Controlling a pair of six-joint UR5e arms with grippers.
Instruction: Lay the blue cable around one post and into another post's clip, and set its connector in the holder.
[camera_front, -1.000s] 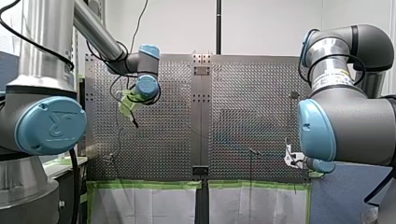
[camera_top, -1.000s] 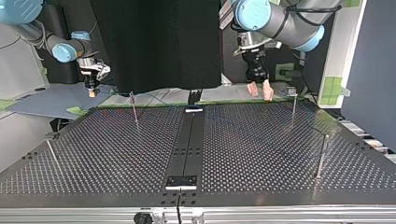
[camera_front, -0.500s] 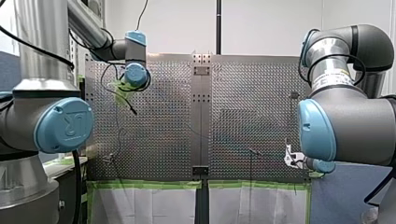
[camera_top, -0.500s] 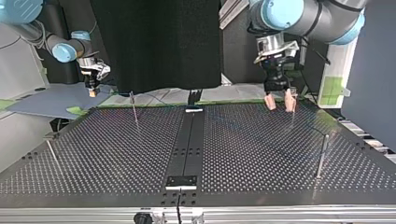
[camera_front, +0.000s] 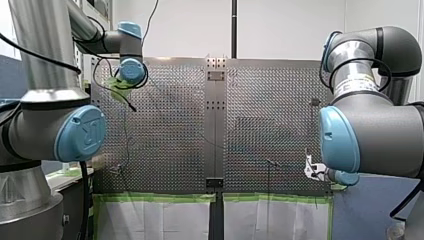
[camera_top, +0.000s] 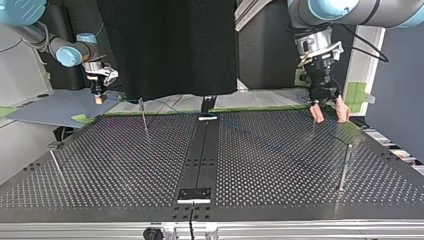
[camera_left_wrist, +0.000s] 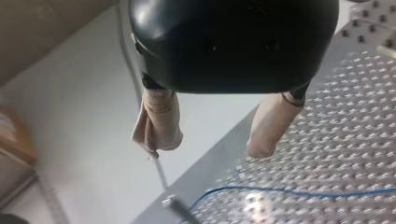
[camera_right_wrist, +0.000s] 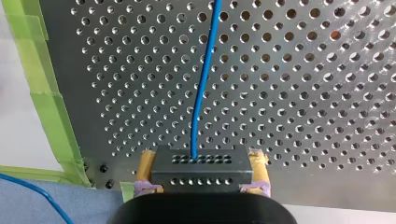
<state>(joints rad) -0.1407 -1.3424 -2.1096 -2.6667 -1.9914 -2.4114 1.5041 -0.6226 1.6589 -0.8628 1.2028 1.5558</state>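
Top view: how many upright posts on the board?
4. Left-edge post; far-left post; far-right post, hidden behind my left gripper; right-edge post. No other looks hidden, though I cannot be sure.

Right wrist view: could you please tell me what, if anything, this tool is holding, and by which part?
The right tool grips the blue cable's dark connector block by its two side faces. The left tool holds nothing.

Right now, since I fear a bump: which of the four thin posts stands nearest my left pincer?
The nearer post at the top view's right; the other three stand farther from your left pincer.
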